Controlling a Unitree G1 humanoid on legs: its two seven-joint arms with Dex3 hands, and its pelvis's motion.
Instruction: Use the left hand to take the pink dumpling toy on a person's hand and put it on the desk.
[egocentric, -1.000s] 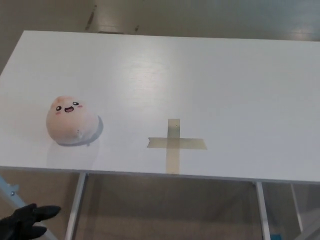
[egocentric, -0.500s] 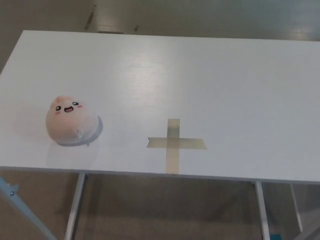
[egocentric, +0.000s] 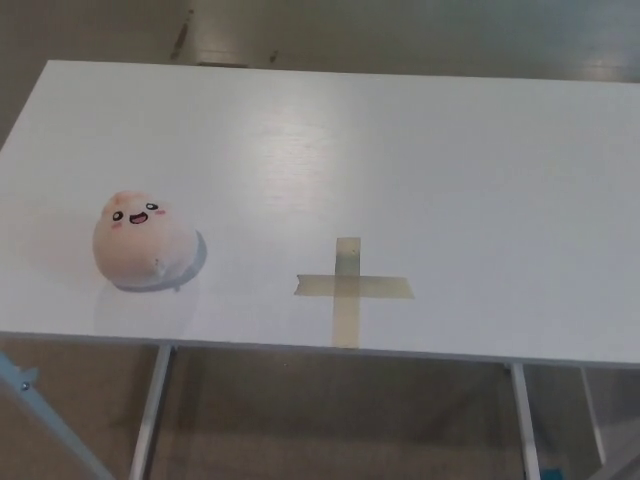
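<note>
Well, the wide white rectangular bench (egocentric: 420, 150) fills most of the view, and its flat top is bare except for two things. No hand of the robot shows at this moment, neither left nor right, so I cannot tell if the fingers are apart or together. No hand of a person shows either.

Near the front edge, about in the middle, lies a cross of beige tape (egocentric: 350, 287), stuck flat on the surface. Well apart from it, toward the left side, sits the round pink plush dumpling toy with a small smiling face (egocentric: 143, 242). It rests upright on its pale base, fully on the bench and not hanging over the edge.

As I judge it, the toy is already put down and nothing holds it, so the placing looks done. What remains, I think, is only to keep the left arm away and not brush the toy. It looks soft and light, and a small touch could roll it toward the near edge. If the cross is meant as the target place, I cannot tell; the toy stands beside it, not on it.
</note>
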